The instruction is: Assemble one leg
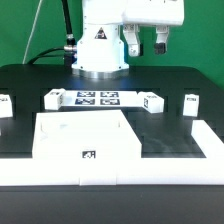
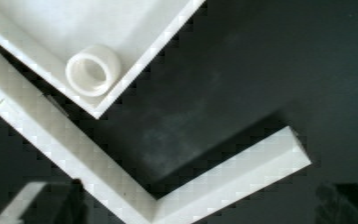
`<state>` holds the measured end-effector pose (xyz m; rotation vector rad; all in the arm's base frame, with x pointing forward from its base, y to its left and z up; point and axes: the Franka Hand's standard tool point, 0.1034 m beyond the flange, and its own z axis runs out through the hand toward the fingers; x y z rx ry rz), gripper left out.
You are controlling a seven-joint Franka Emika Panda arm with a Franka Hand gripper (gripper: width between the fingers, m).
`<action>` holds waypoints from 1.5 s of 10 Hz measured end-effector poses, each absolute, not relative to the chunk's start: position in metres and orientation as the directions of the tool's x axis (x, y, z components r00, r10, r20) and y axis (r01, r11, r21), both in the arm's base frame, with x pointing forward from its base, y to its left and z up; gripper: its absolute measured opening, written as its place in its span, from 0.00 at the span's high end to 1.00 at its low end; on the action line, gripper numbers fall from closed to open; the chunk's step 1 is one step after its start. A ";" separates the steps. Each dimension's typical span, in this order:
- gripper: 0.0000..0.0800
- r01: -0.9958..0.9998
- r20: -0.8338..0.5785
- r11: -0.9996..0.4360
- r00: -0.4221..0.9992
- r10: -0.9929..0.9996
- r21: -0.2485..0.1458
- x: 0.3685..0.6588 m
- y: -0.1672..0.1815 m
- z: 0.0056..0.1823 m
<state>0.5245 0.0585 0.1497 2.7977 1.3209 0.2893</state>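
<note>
Several small white legs with tags lie on the black table in the exterior view: one at the far left, one beside the marker board's left end, one at its right end and one further right. The wide white tabletop lies in front. My gripper hangs high at the back right, open and empty, far above the legs. In the wrist view the gripper is open, with dim fingertips at the frame's edges, above a tabletop corner with a round socket. No leg shows there.
The marker board lies at the back centre in front of the robot base. A white angled guide frame borders the tabletop; its corner shows in the wrist view. A green wall stands behind.
</note>
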 end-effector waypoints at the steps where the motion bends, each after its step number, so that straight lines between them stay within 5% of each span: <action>1: 0.19 0.763 0.153 -0.637 0.621 0.769 0.110 0.525 0.059 0.150; 9: 0.19 0.765 0.149 -0.635 0.619 0.771 0.108 0.523 0.057 0.148; 13: 0.19 0.935 0.068 -0.305 0.297 0.952 0.183 0.503 0.037 0.121; 15: 0.19 0.966 -0.003 -0.203 0.206 0.979 0.163 0.504 0.014 0.105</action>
